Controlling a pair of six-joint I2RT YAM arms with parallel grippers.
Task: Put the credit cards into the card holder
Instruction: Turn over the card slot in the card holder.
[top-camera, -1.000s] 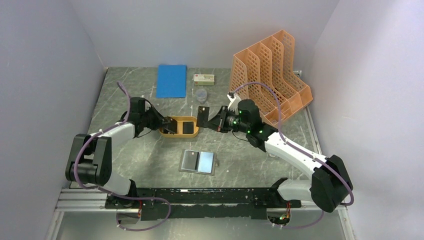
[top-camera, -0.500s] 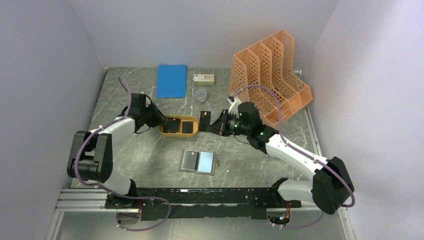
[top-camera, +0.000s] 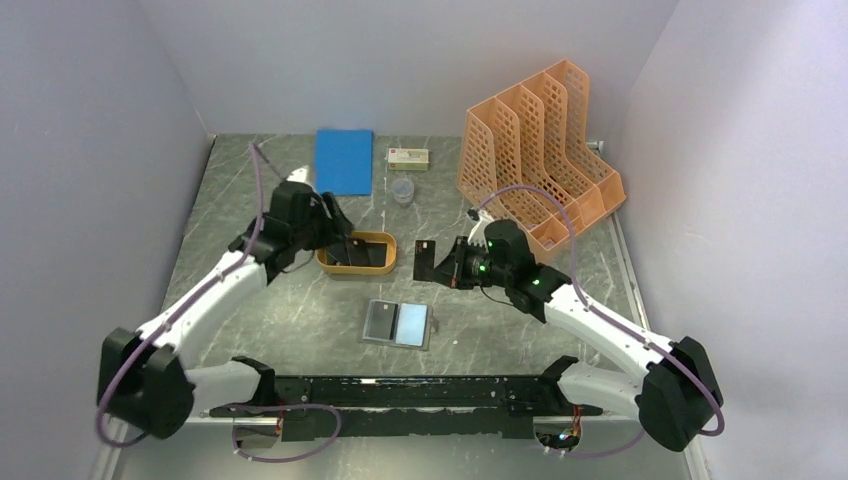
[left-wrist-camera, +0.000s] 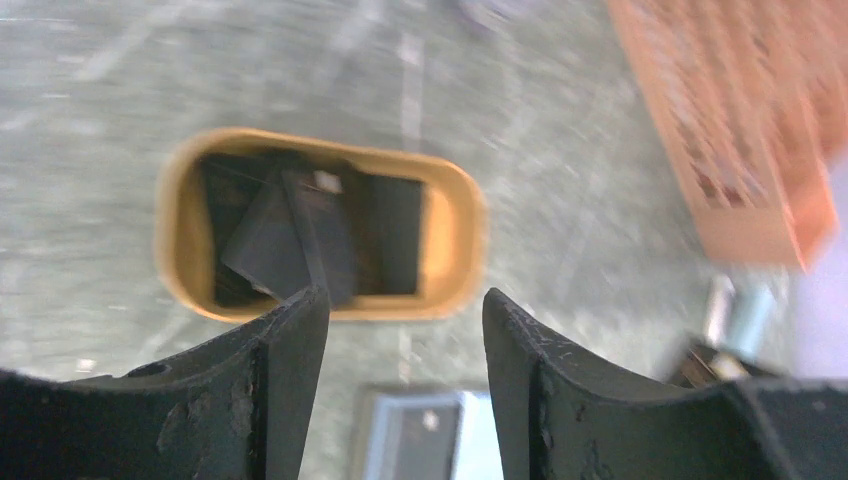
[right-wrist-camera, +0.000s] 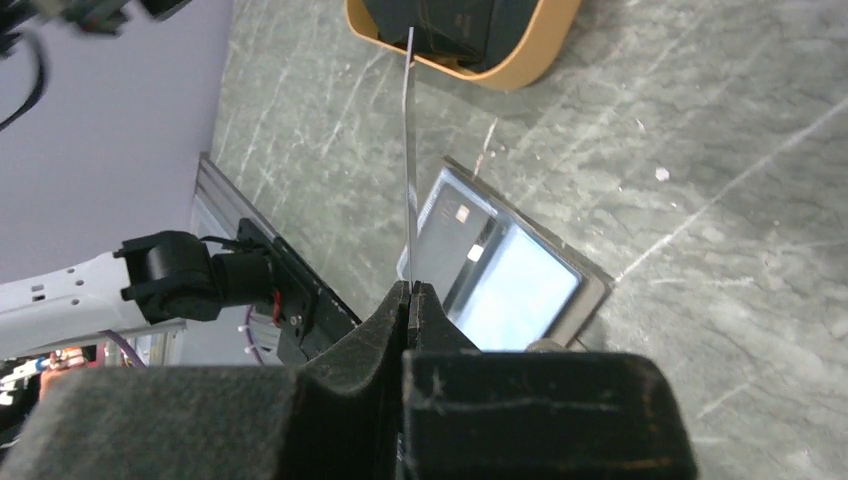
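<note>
1. Orange tray (top-camera: 360, 271) holds several dark cards (left-wrist-camera: 290, 235). The left gripper (left-wrist-camera: 405, 305) hovers over it, jaws apart and empty.
2. Right gripper (right-wrist-camera: 410, 290) is clamped on one card (right-wrist-camera: 409, 150), held on edge just right of the tray.
3. Card holder (top-camera: 397, 323) lies open and flat on the grey table (top-camera: 300, 320), one half dark, the other pale blue. It sits between the tray and the arms' bases, apart from both grippers.

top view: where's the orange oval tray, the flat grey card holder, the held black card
orange oval tray (top-camera: 356, 269), top view, near rim
grey card holder (top-camera: 412, 323), top view, pale right half
held black card (top-camera: 425, 258), top view, flat face
</note>
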